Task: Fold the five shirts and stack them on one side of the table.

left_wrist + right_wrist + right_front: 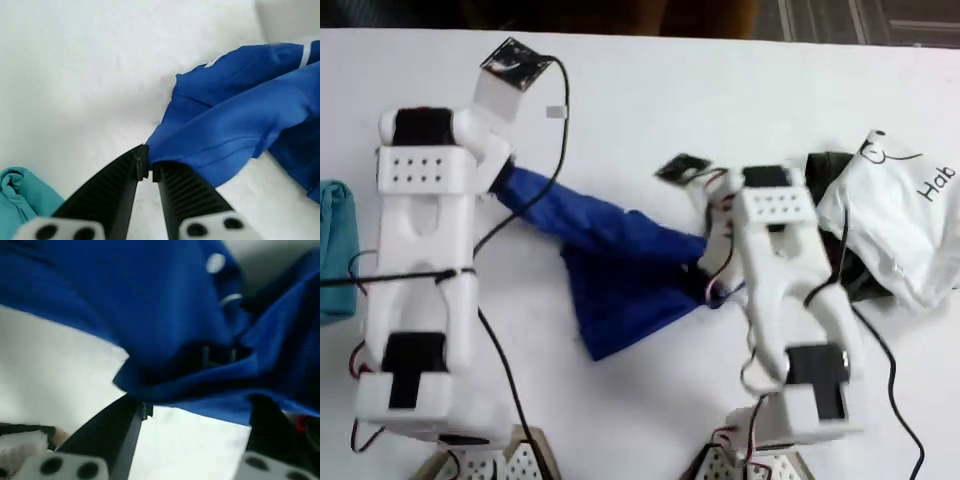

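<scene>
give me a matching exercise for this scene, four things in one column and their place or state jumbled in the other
Column one
1 blue shirt
2 teal shirt
3 white shirt
4 right gripper

Column two
a right side of the table
b open
c middle of the table
d left side of the table

Pairs: 1-c, 2-d, 3-a, 4-b
</scene>
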